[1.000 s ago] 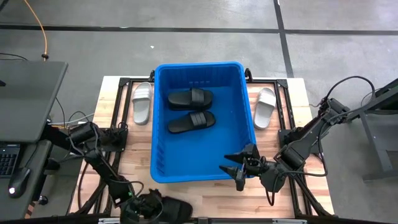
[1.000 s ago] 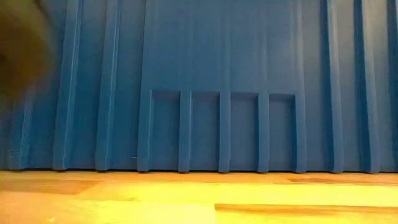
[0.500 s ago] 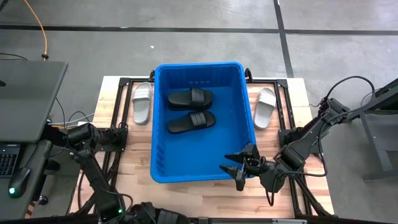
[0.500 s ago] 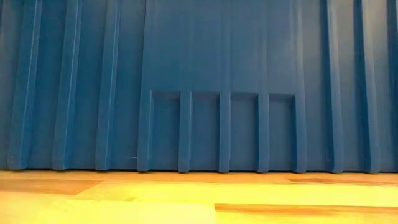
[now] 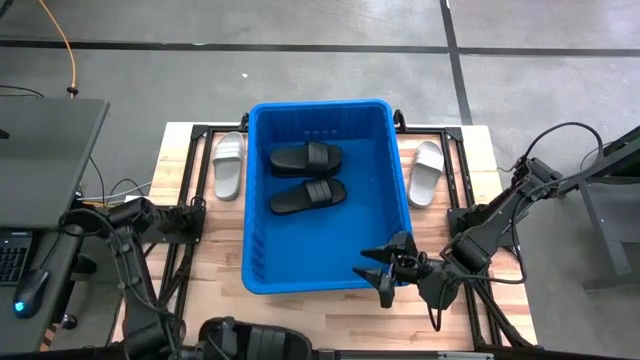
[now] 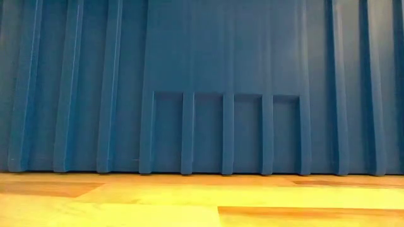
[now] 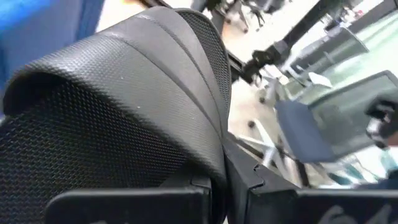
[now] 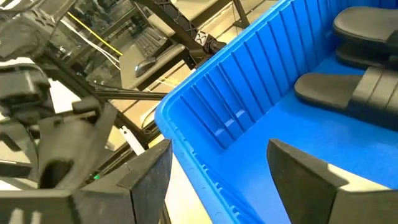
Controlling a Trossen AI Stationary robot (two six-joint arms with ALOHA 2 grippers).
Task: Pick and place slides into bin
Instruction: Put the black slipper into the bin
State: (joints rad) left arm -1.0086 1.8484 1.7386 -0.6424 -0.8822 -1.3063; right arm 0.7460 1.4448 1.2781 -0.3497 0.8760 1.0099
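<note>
The blue bin (image 5: pixel 257 200) stands mid-table, and its near wall fills the low view (image 6: pixel 227 63). Two black slides (image 5: pixel 306 157) (image 5: pixel 308 195) lie flat on its floor and also show in the right wrist view (image 8: pixel 348 90). A pale slide (image 5: pixel 228 165) lies sole-down on the table left of the bin, another (image 5: pixel 427 172) to its right. My left gripper (image 5: pixel 220 333) is at the table's near edge, shut on a third black slide (image 5: pixel 265 342). My right gripper (image 5: pixel 383 272) hangs open and empty over the bin's near right corner. My left gripper is shut on the black slide, whose ribbed strap (image 7: pixel 155 68) arches just beyond the fingers (image 7: pixel 186 199) in the left wrist view. The fingers themselves hide which part they pinch. The slide juts from the gripper toward the table's right, clear of the table.
A dark metal frame (image 5: pixel 190 215) runs along the table beside the bin on both sides. A grey desk with a keyboard and a mouse (image 5: pixel 40 150) stands off the table's left edge. Bare wood (image 5: pixel 310 310) lies between the bin and the near edge.
My left gripper has risen with the black slide at the near edge and shifted a little left. The dark blur at the low view's upper left has gone. My right arm has kept still.
</note>
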